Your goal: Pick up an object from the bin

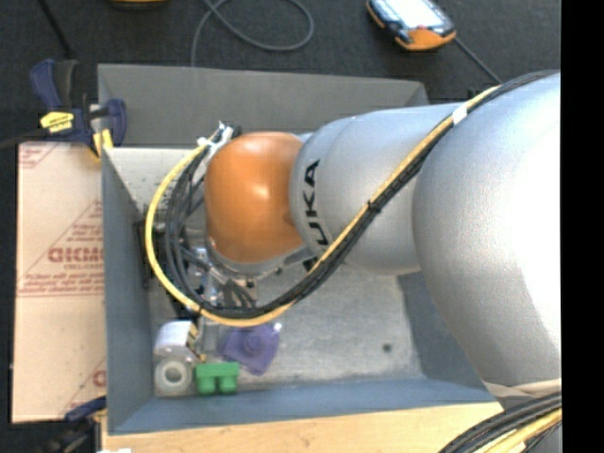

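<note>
My gripper (pixel 209 289) hangs low over the bin's front left corner, mostly hidden under the arm's orange cover and its cables. Just below it lie three small things. A white roll-shaped piece (pixel 173 340) with a grey ring end (pixel 173 375) sits furthest left. Beside it, against the front wall, is a green toy block (pixel 217 377). A purple, lumpy plastic piece (pixel 251 347) lies to the right of the gripper's lower end.
The arm and its orange cover stretch across the bin from the right and hide the back and middle of the floor. Bare grey floor shows at the front right. The left and front walls stand close to the three things.
</note>
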{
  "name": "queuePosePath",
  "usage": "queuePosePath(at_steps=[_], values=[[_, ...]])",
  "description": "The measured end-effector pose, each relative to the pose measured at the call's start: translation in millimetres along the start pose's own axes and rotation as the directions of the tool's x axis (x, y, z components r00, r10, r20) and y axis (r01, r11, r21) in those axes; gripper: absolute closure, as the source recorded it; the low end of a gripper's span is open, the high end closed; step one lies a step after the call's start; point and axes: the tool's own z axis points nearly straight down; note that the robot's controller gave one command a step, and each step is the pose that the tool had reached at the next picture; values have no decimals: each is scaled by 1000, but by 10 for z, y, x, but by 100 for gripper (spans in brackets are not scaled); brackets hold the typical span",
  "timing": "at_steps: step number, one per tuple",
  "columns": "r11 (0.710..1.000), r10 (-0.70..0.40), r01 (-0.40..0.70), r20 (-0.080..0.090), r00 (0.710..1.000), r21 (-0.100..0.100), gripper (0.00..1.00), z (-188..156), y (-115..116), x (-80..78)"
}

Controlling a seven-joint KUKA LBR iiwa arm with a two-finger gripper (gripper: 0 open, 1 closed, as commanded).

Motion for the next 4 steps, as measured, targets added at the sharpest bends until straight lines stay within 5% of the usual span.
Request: queuePosePath(at_steps=[1, 2, 3, 4], values=[[1000, 5, -5, 7, 1000, -2, 0, -48, -10, -18], [990, -142, 142, -65, 988, 2, 100, 724, -17, -1009], [990, -141, 141, -65, 988, 2, 100, 723, -16, -1009], [989, -146, 146, -57, 988, 4, 100, 334, -50, -882]])
